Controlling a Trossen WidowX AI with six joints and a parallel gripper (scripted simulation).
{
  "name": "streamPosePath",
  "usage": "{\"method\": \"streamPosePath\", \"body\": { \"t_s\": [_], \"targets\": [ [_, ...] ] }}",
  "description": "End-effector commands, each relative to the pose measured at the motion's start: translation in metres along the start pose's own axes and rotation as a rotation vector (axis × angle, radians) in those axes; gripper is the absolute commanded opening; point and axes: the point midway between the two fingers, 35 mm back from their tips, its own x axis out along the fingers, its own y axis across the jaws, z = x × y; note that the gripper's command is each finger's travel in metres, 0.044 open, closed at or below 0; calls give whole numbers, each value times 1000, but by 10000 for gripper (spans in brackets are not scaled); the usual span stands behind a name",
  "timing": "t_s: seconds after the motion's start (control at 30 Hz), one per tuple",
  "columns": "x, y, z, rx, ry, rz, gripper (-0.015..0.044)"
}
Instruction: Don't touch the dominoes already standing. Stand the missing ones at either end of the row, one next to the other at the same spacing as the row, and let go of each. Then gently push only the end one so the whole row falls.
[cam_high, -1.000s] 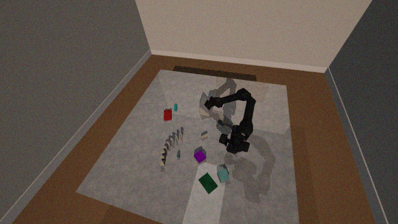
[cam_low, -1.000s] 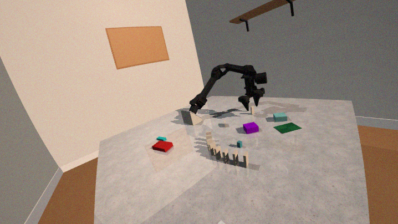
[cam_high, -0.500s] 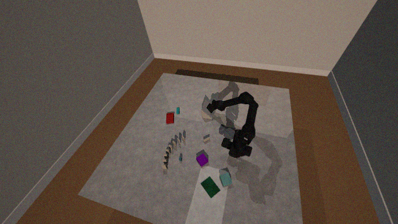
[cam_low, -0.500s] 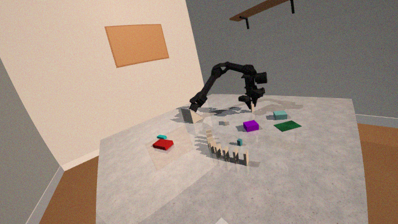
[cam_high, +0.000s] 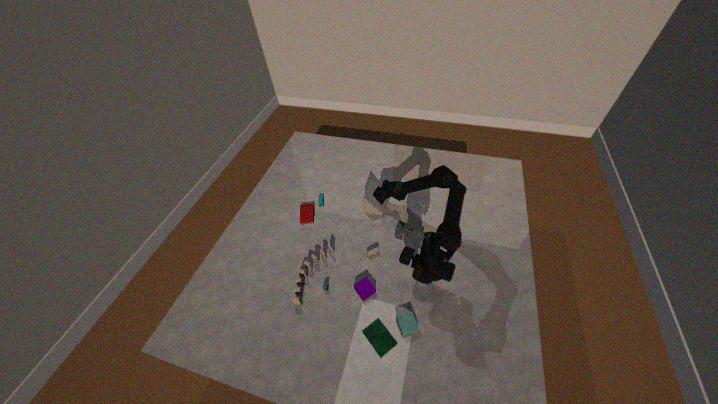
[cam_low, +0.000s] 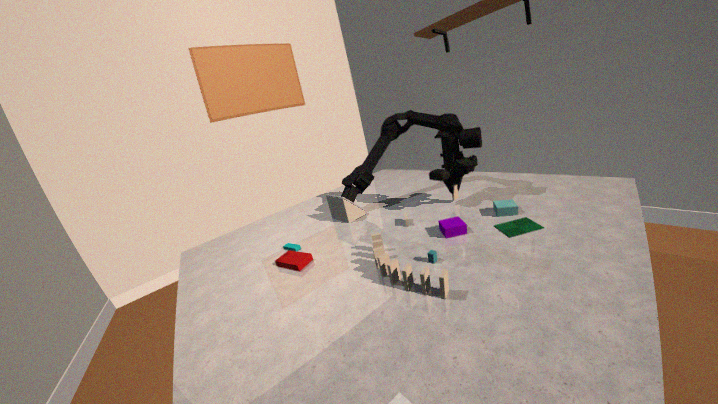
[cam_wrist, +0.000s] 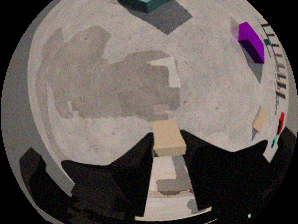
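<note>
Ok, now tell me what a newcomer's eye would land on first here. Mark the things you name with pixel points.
Probably the black arm (cam_high: 454, 208) (cam_low: 374, 153), bent over the far side of the table in the exterior view, its gripper (cam_low: 454, 190) (cam_wrist: 166, 135) shut on a pale domino (cam_low: 455, 192) (cam_wrist: 169, 136). Next, likely the curved row of standing dominoes (cam_high: 314, 258) (cam_low: 407, 277), nearest that camera, and the purple block (cam_high: 365, 288) (cam_low: 452, 227) (cam_wrist: 251, 43) between row and gripper.

Exterior view: domino row (cam_high: 297, 300) (cam_low: 444, 284) (cam_wrist: 282, 90) on table (cam_high: 241, 311) (cam_low: 301, 351) (cam_wrist: 210, 100); 1 lone domino (cam_high: 373, 252) (cam_low: 406, 219) (cam_wrist: 260, 120) behind it. Left of row: 1 block (cam_high: 306, 213) (cam_low: 294, 260) (cam_wrist: 281, 123), a bar (cam_high: 321, 199) (cam_low: 291, 247) (cam_wrist: 274, 141) just behind. Right, farther back: panel (cam_high: 379, 337) (cam_low: 518, 227), with 1 box (cam_high: 407, 322) (cam_low: 505, 208) (cam_wrist: 146, 4) just behind.
</note>
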Motion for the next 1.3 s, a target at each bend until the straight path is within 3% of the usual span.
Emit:
{"method": "streamPosePath", "body": {
  "t_s": [0.0, 0.17, 0.33, 0.6, 1.0, 1.27],
  "targets": [
    [-48, 0, 6, 9, -59, 20, 107],
    [-119, -2, -3, 31, -133, 42, 107],
    [-121, -12, 3, 49, -138, 33, 107],
    [-129, -147, 51, 247, -122, -50, 107],
    [-128, -341, 25, 511, -25, -32, 107],
    [-125, -362, 16, 524, -7, -18, 107]
  ]
}}
